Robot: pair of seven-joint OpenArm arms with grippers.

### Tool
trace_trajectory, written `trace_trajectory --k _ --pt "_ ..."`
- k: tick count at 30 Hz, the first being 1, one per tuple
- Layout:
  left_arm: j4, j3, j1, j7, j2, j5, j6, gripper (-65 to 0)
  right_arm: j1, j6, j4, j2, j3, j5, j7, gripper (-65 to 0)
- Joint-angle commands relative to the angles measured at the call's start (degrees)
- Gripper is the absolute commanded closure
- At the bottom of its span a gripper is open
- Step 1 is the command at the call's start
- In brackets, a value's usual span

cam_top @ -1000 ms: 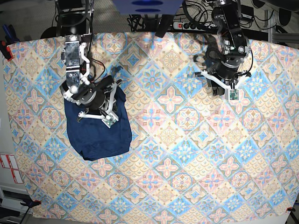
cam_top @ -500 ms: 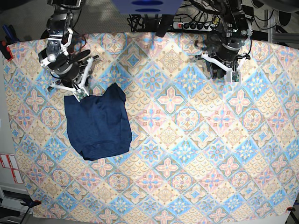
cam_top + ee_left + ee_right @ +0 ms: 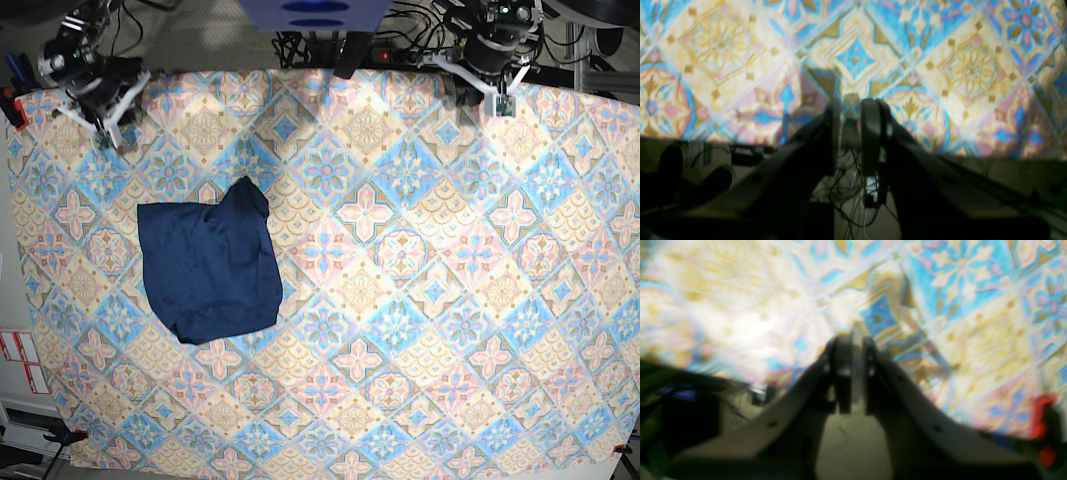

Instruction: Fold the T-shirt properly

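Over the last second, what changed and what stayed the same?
The right gripper lifted off the T-shirt and drew back to the table's far corner. The left gripper also drew back to the far edge. Both hold nothing. The folded T-shirt stayed in place on the tablecloth.

Lab: power strip, loose cables

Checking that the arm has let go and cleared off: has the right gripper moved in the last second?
Yes. The right gripper was over the T-shirt; it now sits off it, near the patterned tablecloth's far corner in the base view.
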Motion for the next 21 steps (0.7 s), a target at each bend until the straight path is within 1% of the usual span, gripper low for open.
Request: trace_trajectory --k 1,3,8,14,18,19,21 --pt "1.1 0.0 1.7 -1.2 0.0 -0.4 -0.2 -10.7 -1.8 -0.2 0.9 0.7 2.2 0.7 -0.5 -4.9" --pt "1.1 0.0 3.1 -1.2 0.0 -0.4 -0.2 -10.7 -4.1 -0.2 0.9 0.7 5.0 2.8 -0.5 -4.9" --pt "1.1 -0.1 6.9 -1.1 0.0 -0.4 -0.2 -10.7 -8.5 -0.2 0.3 0.7 8.4 2.8 -0.5 -4.9" --pt "0.9 -0.1 12.7 -0.8 0.0 -0.3 -0.2 -10.7 -13.4 -0.2 -0.2 0.6 8.5 2.9 -0.5 -4.8" --pt "-1.6 -0.1 14.7 -0.8 -0.1 0.2 -0.3 -10.7 -14.3 -0.2 -5.9 0.4 8.4 2.9 -0.3 -4.8" --pt "-3.3 -0.1 14.2 -0.8 -0.5 0.4 -0.3 -10.7 -14.2 -0.2 -8.3 0.4 8.3 2.9 -0.2 -4.8" --pt "-8.6 0.5 13.0 -1.2 -3.3 0.0 -0.3 -10.7 -13.5 -0.2 -14.1 0.4 8.2 2.9 0.0 -4.8"
